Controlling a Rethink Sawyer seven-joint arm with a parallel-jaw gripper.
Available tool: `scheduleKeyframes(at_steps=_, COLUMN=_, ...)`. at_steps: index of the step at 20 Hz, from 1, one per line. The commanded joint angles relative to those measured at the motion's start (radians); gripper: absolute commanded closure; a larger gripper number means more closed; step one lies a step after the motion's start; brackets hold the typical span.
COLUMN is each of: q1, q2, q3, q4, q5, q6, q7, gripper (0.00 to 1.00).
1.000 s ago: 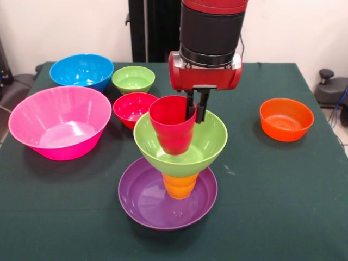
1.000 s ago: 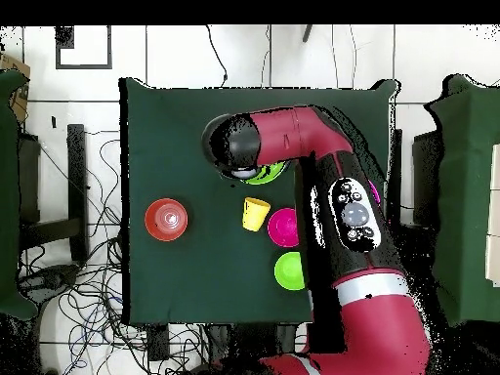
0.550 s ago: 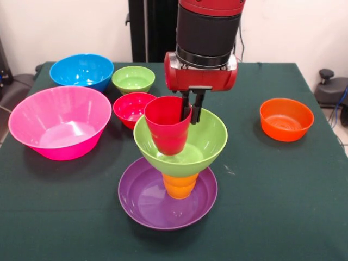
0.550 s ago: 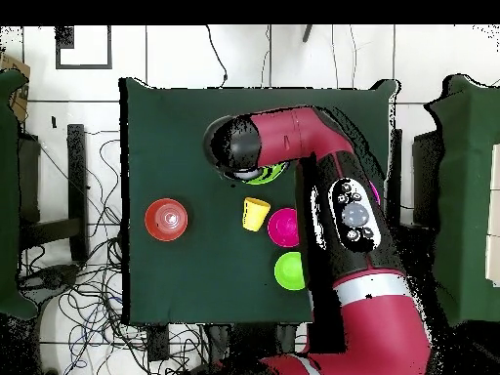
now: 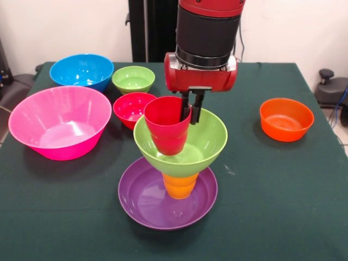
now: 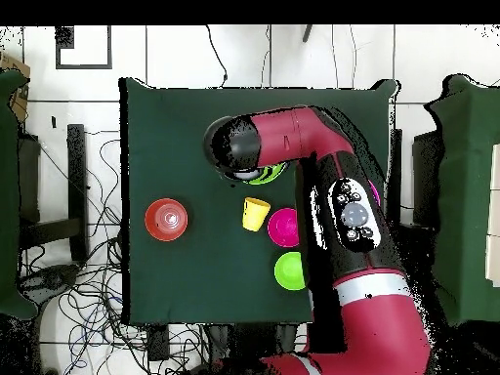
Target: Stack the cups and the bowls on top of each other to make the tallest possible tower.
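The hand (image 5: 190, 115) pinches the red cup (image 5: 168, 125) by its rim at 3 o'clock, low over the lime green bowl (image 5: 209, 142) atop the tower. Light, stiff, glossy plastic looks slippery; the thin wall is the likeliest hold.

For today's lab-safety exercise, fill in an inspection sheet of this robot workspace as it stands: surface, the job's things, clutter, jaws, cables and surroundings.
Surface: table under a dark green cloth, flat.
Job's things: tower of purple bowl, orange cup and lime green bowl; red cup held just inside the lime bowl. Loose: pink bowl, blue bowl, small green bowl, small red bowl, orange bowl, yellow cup.
Clutter: nothing seen.
Jaws: gripper shut on the red cup's rim.
Cables: loose tangle on the floor beside the table.
Surroundings: white wall; dark equipment at both table ends.
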Motion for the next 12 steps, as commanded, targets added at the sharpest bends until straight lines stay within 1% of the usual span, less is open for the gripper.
scheduleKeyframes(at_steps=1, q1=0.011, q2=0.030, q3=0.004, q4=0.057, q5=-0.057, q6=0.000, q7=-0.120, gripper=1.00)
scheduleKeyframes(at_steps=12, q1=0.003, q2=0.030, q3=0.017, q4=0.068, q5=-0.055, q6=-0.027, q7=-0.126, gripper=1.00)
